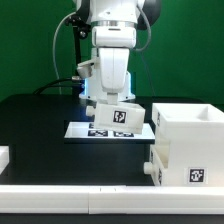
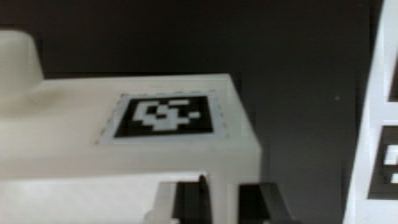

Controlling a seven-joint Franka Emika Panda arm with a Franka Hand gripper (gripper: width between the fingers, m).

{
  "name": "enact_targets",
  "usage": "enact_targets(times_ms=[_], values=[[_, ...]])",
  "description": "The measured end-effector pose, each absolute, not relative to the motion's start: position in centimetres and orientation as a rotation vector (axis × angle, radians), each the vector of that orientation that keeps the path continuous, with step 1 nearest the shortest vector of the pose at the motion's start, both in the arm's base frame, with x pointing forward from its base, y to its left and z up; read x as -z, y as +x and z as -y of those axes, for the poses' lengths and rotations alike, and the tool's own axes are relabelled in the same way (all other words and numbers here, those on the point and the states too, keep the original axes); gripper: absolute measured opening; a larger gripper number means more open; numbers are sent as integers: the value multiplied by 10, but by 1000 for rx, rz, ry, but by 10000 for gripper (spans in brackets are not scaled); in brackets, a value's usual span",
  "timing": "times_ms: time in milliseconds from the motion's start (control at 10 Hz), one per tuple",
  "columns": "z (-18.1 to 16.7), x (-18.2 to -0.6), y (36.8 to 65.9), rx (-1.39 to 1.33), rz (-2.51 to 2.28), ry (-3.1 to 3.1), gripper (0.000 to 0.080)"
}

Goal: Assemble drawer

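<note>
The large box shell (image 1: 188, 143) is seen standing upright at the table's front edge, on the exterior view's right, with a tray already slotted into its lower opening, so the assembly is judged to be under way. One small tray (image 1: 121, 116) is held up off the table, above the marker board (image 1: 100, 130) and beside the box shell without touching it. The gripper (image 2: 215, 200) is closed narrowly on this tray's edge, its fingers (image 2: 185, 203) pressed against the white plastic below the tag.
</note>
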State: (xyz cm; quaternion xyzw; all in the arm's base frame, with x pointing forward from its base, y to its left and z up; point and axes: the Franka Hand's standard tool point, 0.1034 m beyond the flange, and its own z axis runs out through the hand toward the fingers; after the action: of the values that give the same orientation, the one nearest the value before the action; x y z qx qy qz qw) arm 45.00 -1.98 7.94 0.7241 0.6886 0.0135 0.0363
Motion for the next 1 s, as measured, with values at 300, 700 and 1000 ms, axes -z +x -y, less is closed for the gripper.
enact_targets(times_ms=[300,700,1000], values=[[14,-83,489,85,-2114,2257,38],[21,-83,508,70,-2214,2185,38],[21,-82,506,72,-2207,2195,38]])
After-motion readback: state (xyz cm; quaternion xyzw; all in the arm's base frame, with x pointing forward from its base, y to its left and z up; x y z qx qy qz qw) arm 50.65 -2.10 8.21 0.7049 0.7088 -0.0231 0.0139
